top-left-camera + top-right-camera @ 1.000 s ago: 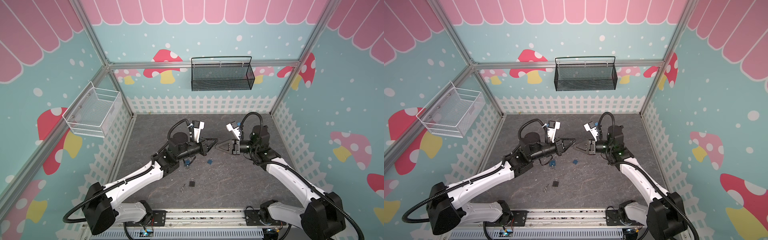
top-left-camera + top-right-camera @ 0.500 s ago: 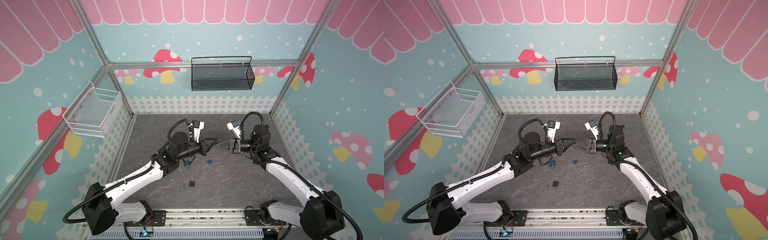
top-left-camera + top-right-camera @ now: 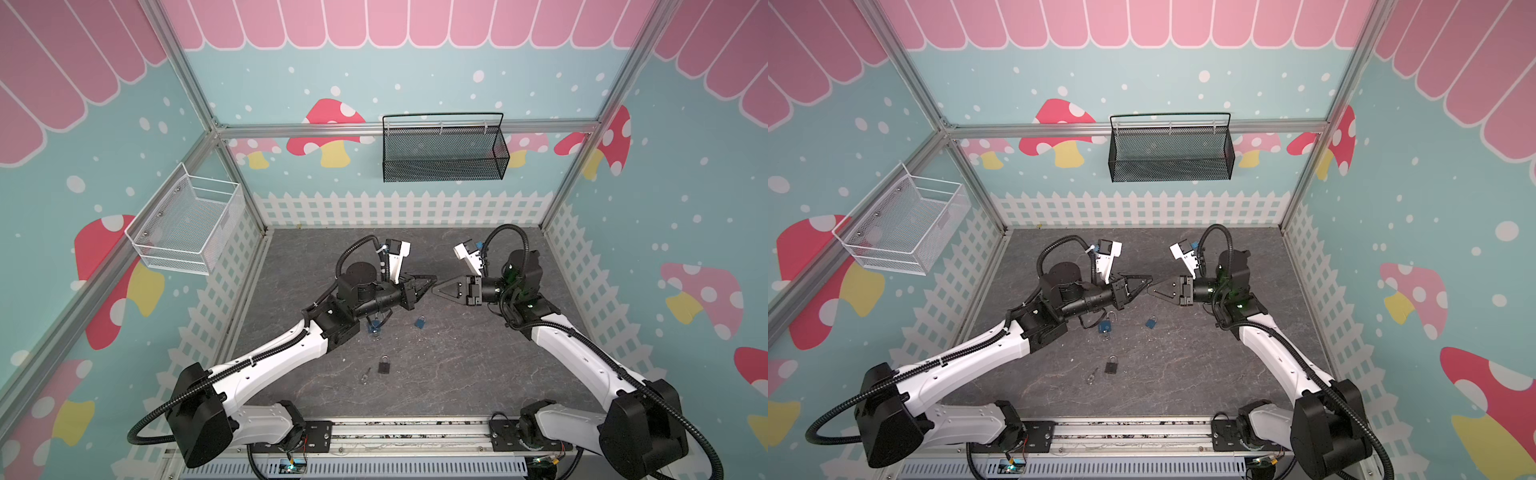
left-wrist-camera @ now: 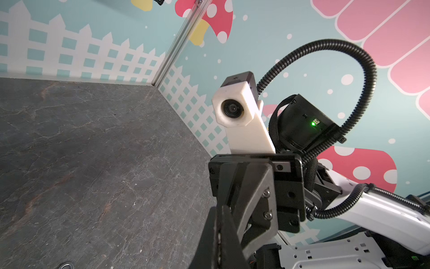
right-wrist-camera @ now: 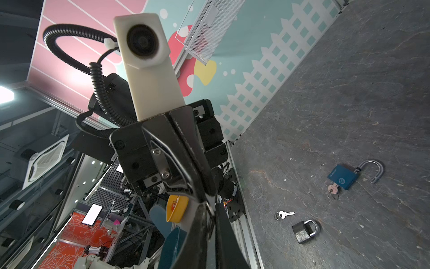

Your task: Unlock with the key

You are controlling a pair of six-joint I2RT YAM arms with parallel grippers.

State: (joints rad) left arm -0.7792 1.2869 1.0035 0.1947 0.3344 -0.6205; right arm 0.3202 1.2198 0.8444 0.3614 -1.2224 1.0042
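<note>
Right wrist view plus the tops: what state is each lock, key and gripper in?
large blue padlock: shackle open, key in its keyhole.
black padlock: shackle shut.
loose key: on the table beside the black padlock, in no lock.
small blue padlock: too small to judge.
left gripper: shut, raised off the table.
right gripper: shut, raised, tips meeting the left gripper's.

I note open blue padlock [image 5: 344, 177] lying flat, shackle swung out, key [image 5: 333, 188] inserted; black padlock [image 5: 304, 231] shut; loose key [image 5: 285, 214] just beside.
</note>
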